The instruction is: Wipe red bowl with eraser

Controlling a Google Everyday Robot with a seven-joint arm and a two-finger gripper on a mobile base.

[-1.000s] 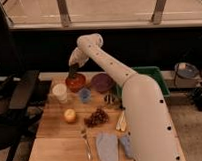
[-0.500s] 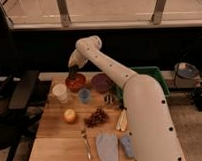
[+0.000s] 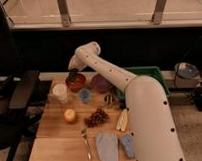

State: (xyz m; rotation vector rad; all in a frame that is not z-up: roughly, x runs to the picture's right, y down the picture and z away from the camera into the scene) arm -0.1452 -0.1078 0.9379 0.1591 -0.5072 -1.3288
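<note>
Hardly anything has shifted since the earlier frames: the white arm keeps the same arch from the lower right, and the dark two-finger gripper (image 3: 73, 75) hangs over the same spot left of centre, if anything a touch lower. It sits just above the far rim of the round reddish-orange bowl with a darker inside (image 3: 76, 83). Whether it is clamped on anything cannot be told. The small black rectangular eraser cannot be separated from the dark gripper tip, and no such block shows lying on the light wooden table (image 3: 49, 147). The red bowl stands at the table's upper left, just left of the purple bowl (image 3: 100, 82) and above the white cup (image 3: 60, 91) and the small blue cup (image 3: 84, 95). Further down lie a yellow round fruit (image 3: 69, 115), dark grapes (image 3: 97, 116), a grey-blue cloth (image 3: 107, 146) and a blue sponge (image 3: 127, 144). The eraser is probably light and stiff, best pinched across its long sides. The bowl looks light and likely to slide, so gentle pressure inside it seems wise.
</note>
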